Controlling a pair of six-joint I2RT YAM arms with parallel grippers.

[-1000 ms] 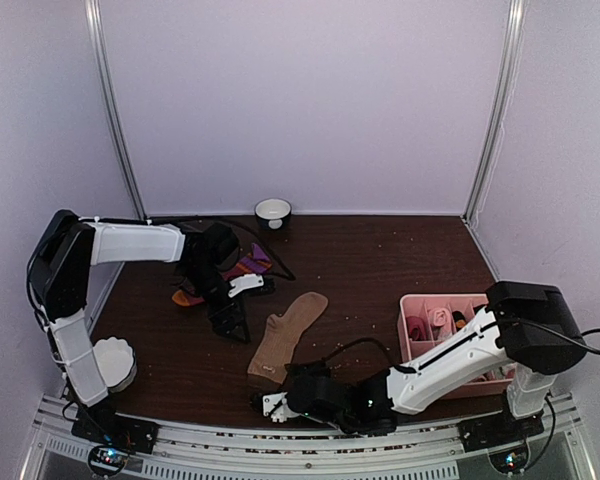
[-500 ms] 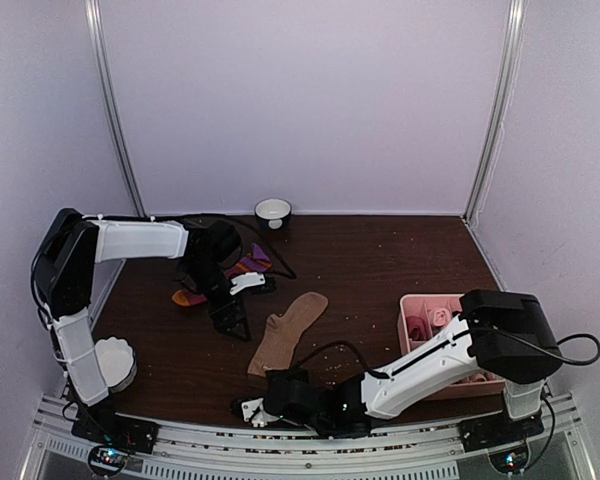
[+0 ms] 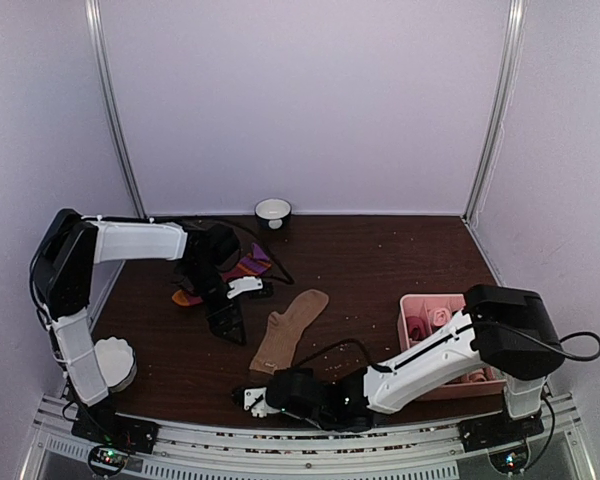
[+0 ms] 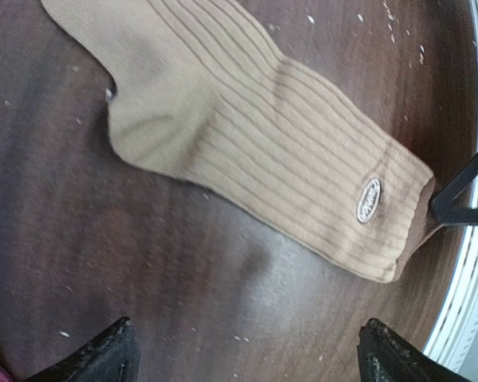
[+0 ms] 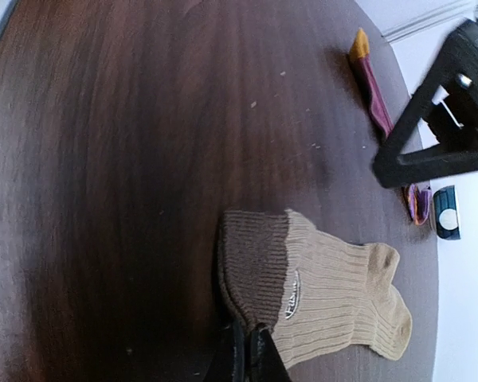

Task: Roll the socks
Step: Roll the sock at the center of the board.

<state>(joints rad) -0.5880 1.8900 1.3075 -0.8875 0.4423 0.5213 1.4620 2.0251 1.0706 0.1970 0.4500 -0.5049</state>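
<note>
Leftward and low, right gripper (image 5: 249, 356) tight on tan sock (image 5: 334, 294).

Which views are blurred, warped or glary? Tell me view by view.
Top external: even, soft light, no glare. Left wrist: tan sock slightly soft, bright rail at right edge. Right wrist: wide-angle bending, table smeared at left, sock sharp.

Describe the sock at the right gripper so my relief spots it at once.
On the dark wooden table, look towards the middle of the near edge. The tan sock lies flat there, its cuff pinched in the right gripper. Unlike the dark red sock farther back, it is plain ribbed beige with a small oval label.
</note>
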